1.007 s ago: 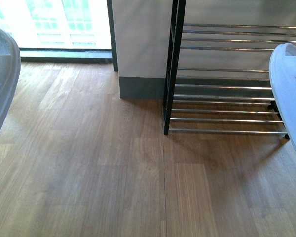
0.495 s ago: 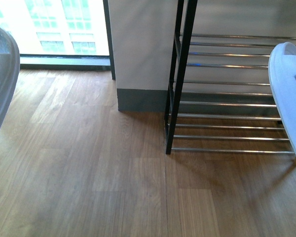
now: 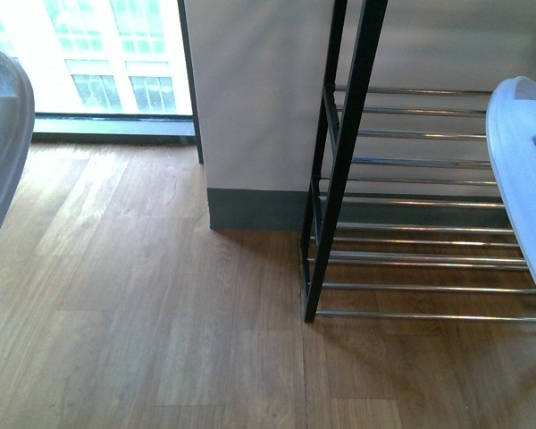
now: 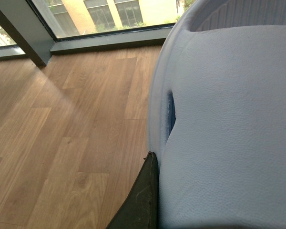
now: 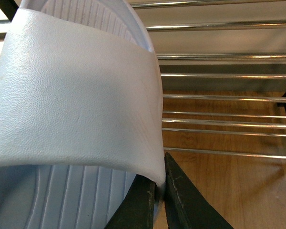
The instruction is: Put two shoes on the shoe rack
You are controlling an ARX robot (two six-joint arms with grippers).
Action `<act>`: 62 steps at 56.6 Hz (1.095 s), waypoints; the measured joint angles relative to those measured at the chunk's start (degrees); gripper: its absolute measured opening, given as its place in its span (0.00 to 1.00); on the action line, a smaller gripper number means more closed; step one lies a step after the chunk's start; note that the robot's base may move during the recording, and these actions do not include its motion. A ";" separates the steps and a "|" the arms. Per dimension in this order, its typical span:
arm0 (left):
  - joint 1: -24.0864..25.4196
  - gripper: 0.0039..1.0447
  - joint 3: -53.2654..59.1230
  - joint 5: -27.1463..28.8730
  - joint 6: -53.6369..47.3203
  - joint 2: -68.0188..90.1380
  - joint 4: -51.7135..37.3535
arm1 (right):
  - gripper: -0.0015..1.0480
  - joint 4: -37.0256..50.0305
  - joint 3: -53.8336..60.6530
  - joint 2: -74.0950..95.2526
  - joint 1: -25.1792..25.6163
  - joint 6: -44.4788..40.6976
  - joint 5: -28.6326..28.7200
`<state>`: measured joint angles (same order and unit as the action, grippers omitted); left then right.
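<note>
While aloft, right claw [image 5: 159, 179] tight on slide [image 5: 76, 95].

Strong daylight thru window [image 3: 107, 58], blown out in front view. Floor [image 3: 134, 304] evenly lit, soft sheen; faint shadow under rack [image 3: 339, 179], rods [image 3: 429, 135] glint. Slides [image 3: 518, 179] close to lens, sl. soft.

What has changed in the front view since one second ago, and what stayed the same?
The black-framed shoe rack with chrome rods appears larger and lower in the front view, so the robot has apparently moved nearer to it. The left pale blue rubber slide and the right pale blue rubber slide keep their places at the picture's edges; nothing was taken or released.
</note>
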<state>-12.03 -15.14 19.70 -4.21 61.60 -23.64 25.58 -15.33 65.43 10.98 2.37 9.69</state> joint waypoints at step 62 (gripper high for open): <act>0.00 0.02 0.00 0.00 0.00 0.00 0.00 | 0.01 -2.51 -20.96 -0.96 -1.29 1.62 -1.07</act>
<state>-12.03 -15.14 19.70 -4.21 61.60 -23.64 23.07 -36.29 64.47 9.69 3.99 8.62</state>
